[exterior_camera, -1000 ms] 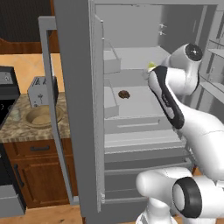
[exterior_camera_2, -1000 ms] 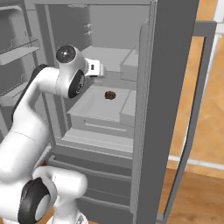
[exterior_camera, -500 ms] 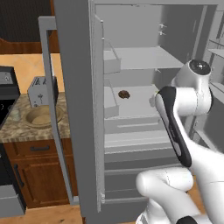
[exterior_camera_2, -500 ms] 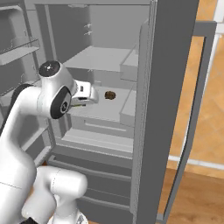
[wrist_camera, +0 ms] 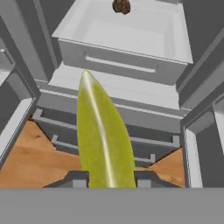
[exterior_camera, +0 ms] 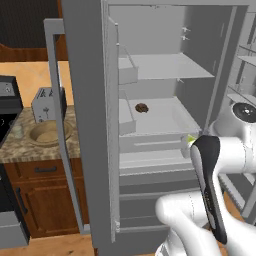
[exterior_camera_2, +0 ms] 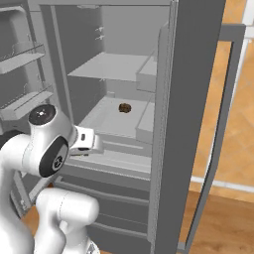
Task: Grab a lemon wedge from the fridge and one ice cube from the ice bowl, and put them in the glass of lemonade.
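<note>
Claw [wrist_camera: 107, 181] pinches the slim yellow-green lemon wedge [wrist_camera: 103, 140] between narrow jaws, just outside the tall grey steel fridge [exterior_camera: 90, 100]; the hold looks thin, so a fast swing could shake it loose onto the wooden floor [wrist_camera: 30, 157]; the open door with its long bar handle [exterior_camera: 62, 135] stands between arm and granite counter [exterior_camera: 45, 147], where the tan wooden ice bowl [exterior_camera: 44, 133], silver toaster [exterior_camera: 46, 104] and pale glass of lemonade [exterior_camera: 17, 131] wait; a dark brown lump [exterior_camera: 141, 107] sits on the shelf.

arm [exterior_camera: 235, 150]: glossy white rounded shells | joints: dark caps | forearm: black stripe
</note>
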